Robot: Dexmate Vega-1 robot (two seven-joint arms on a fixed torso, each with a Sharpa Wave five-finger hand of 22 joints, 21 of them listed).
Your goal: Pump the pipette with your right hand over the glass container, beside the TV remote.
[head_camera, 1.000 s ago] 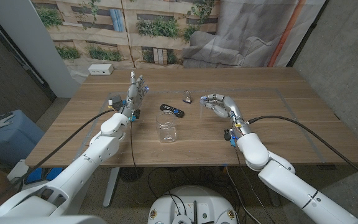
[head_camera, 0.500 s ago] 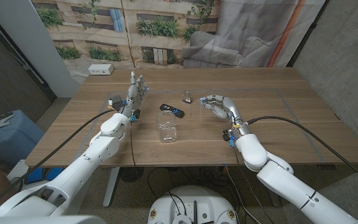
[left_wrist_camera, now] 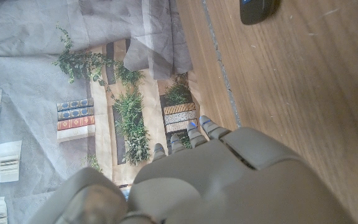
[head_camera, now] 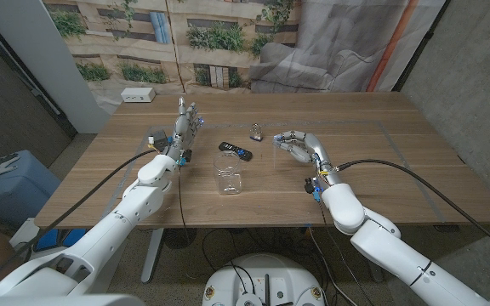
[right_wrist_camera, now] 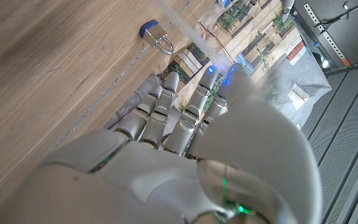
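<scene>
Glass container (head_camera: pixel 230 179) stands upright near the middle of the wooden table (head_camera: pixel 398 161), toward the near edge, with nothing in it that I can make out from the head view. Just beyond it, farther from me, lies the black TV remote (head_camera: pixel 235 150), angled across the boards and apart from the glass. Past the remote's far end sits a small padlock (head_camera: pixel 255 132); my right wrist view shows it with a blue body and a metal shackle (right_wrist_camera: pixel 157 37), lying on the wood. I can pick out a thin, clear pipette at my right hand's fingertips.

My right hand (head_camera: pixel 296 144) hovers over the table to the right of the remote and padlock, well clear of the glass. Its fingers (right_wrist_camera: pixel 166 99) are curled partway and spread, and I see the pipette held between them. My left hand (head_camera: pixel 187 123) stands on the far left side of the remote, palm upright, fingers extended and apart, gripping nothing; its wrist view catches one dark end of the remote (left_wrist_camera: pixel 258 9) on the wood ahead.

At the table's far left corner rests a white power strip (head_camera: pixel 139 95). Behind the table hangs a printed backdrop (head_camera: pixel 185 34) of shelves and plants, with grey sheeting (head_camera: pixel 347 42) to its right.
</scene>
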